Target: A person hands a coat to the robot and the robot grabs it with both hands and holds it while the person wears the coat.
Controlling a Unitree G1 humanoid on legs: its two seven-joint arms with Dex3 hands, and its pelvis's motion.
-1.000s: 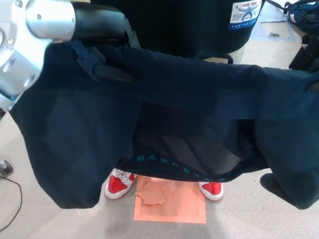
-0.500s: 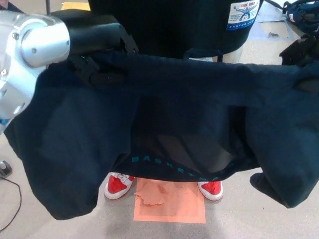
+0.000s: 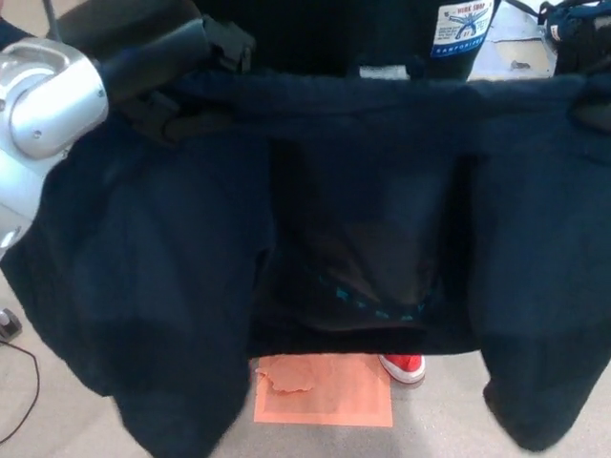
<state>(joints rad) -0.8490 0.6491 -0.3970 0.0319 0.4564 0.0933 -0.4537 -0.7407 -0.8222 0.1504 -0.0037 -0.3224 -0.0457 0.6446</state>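
A dark navy coat is stretched wide across the head view, its top edge level and its sleeves hanging at both sides. My left hand is at the upper left, shut on the coat's top edge, with the silver elbow joint close to the camera. Only a dark bit of my right hand shows at the right edge, mostly covered by cloth, with that end of the coat held up from it. The person stands just behind the coat in dark clothing with a white label. One red shoe shows below the hem.
An orange sheet lies on the grey floor below the coat. A thin black cable runs along the floor at the lower left. A blue bag sits at the top right corner.
Both arms have lifted the coat's top edge higher and closer to the person. The cloth now hangs lower in the picture and hides the person's other red shoe.
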